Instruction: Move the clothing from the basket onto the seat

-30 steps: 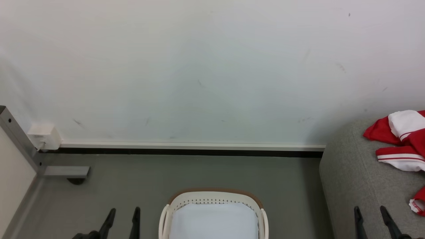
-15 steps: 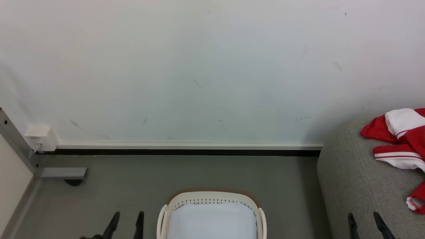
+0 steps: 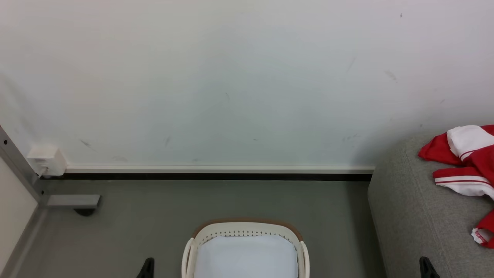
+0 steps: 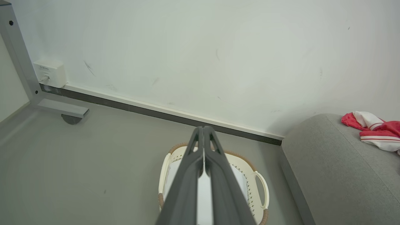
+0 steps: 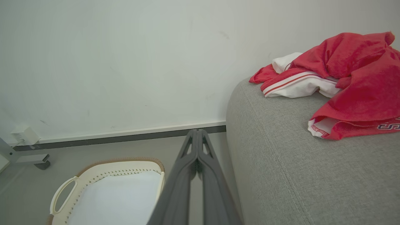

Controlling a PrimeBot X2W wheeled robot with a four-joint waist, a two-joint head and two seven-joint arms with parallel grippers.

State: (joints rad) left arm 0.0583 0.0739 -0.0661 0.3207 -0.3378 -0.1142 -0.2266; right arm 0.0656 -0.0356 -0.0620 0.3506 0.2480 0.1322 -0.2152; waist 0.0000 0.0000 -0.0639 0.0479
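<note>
The cream basket (image 3: pixel 247 225) with its brown rim stands on the grey floor at the bottom centre, and just its white lining shows inside. A red and white garment (image 3: pixel 469 154) lies on the grey sofa seat (image 3: pixel 409 216) at the right. My left gripper (image 3: pixel 148 267) pokes up left of the basket. Its fingers meet, shut on nothing, in the left wrist view (image 4: pixel 203 128), above the basket (image 4: pixel 261 187). My right gripper (image 3: pixel 426 266) is by the sofa's front and shut too (image 5: pixel 197 131), with basket (image 5: pixel 103 170) to its left and garment (image 5: pixel 359 78) on the sofa (image 5: pixel 297 162).
A white wall with a dark baseboard (image 3: pixel 216 176) runs behind the basket. A white box (image 3: pixel 44 159) sits on the wall at the left, beside a grey metal frame leg with a caster (image 3: pixel 73 201). Grey floor lies between basket and wall.
Both grippers were open with fingers apart; now each has shut to a single tip and sunk lower in the head view. The camera shifted slightly.
</note>
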